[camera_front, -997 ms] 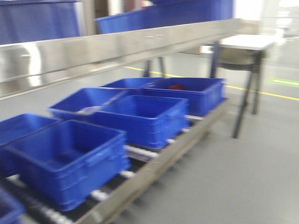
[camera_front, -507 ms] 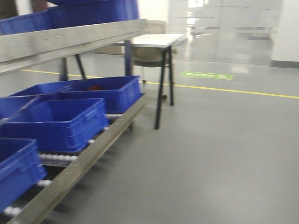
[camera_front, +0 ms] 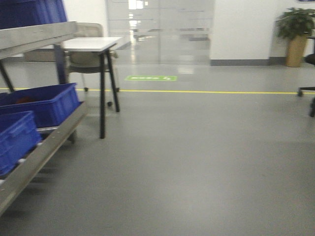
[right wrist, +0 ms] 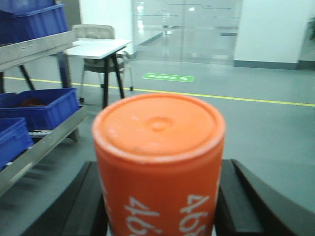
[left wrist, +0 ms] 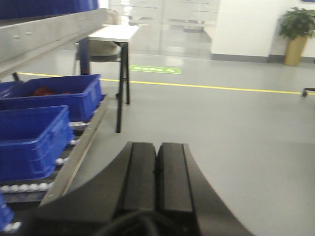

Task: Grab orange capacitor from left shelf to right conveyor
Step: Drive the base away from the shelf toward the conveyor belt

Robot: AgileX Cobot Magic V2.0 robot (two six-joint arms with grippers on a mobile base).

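Observation:
My right gripper is shut on the orange capacitor, an orange cylinder with white digits on its side and a flat top; a black finger presses each side of it. My left gripper is shut and empty, its two black fingers pressed together over the grey floor. The left shelf, a steel rack with a shiny rail, stands at the left edge of the front view and also shows in the left wrist view and the right wrist view. The right conveyor is out of view.
Blue plastic bins sit on the rack's lower roller level. A white table with black legs and a chair stand beside the rack. A yellow floor line, a green floor marking, a potted plant and a glass wall lie beyond.
The front view has swung to the right: the rack and blue bins slid from filling the picture to its left edge, and the floor, glass wall and plant came into view.

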